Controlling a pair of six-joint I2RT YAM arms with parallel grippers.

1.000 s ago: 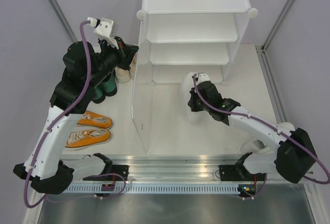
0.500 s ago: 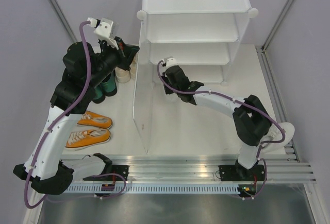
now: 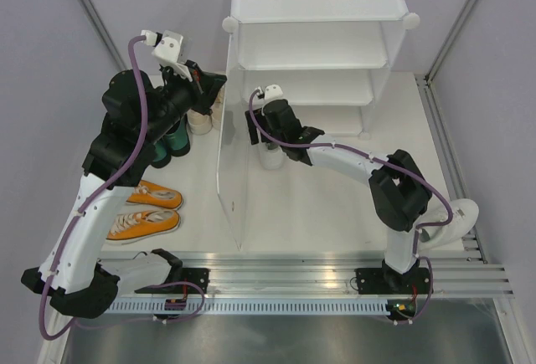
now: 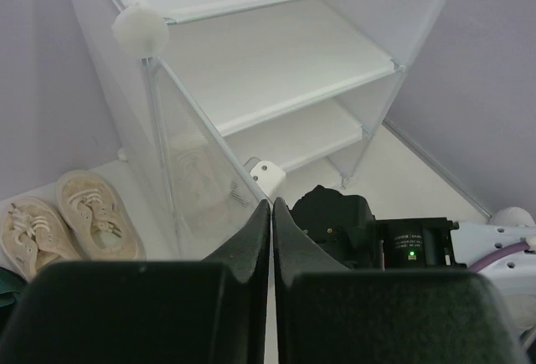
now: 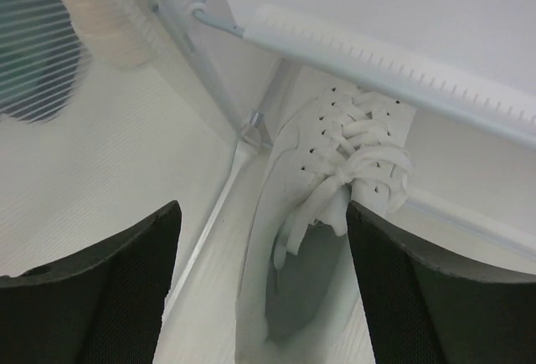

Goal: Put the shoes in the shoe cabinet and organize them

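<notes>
The shoe cabinet [image 3: 314, 42] stands at the back of the table. One white sneaker [image 3: 270, 161] lies at the front left of its bottom tier, toe under the shelf above and close to the left side panel. My right gripper [image 3: 270, 140] hovers over it. In the right wrist view this white sneaker [image 5: 327, 188] sits between the spread fingers [image 5: 109, 289] of my open right gripper [image 5: 261, 213], and neither finger touches it. My left gripper [image 3: 209, 88] hangs shut and empty left of the cabinet; in its wrist view the left gripper [image 4: 272, 207] has both jaws pressed together.
Left of the cabinet stand cream sneakers [image 3: 199, 120] [image 4: 67, 222], dark green heels [image 3: 172, 142] and orange sneakers [image 3: 146, 211]. A second white sneaker [image 3: 459, 213] lies at the right, near my right arm's base. The translucent side panel [image 5: 92, 130] is close to my right gripper's left finger.
My right arm swung left from the middle of the table to the cabinet's bottom tier with the white sneaker. Its gripper has opened and let the shoe go. The left arm has not moved.
</notes>
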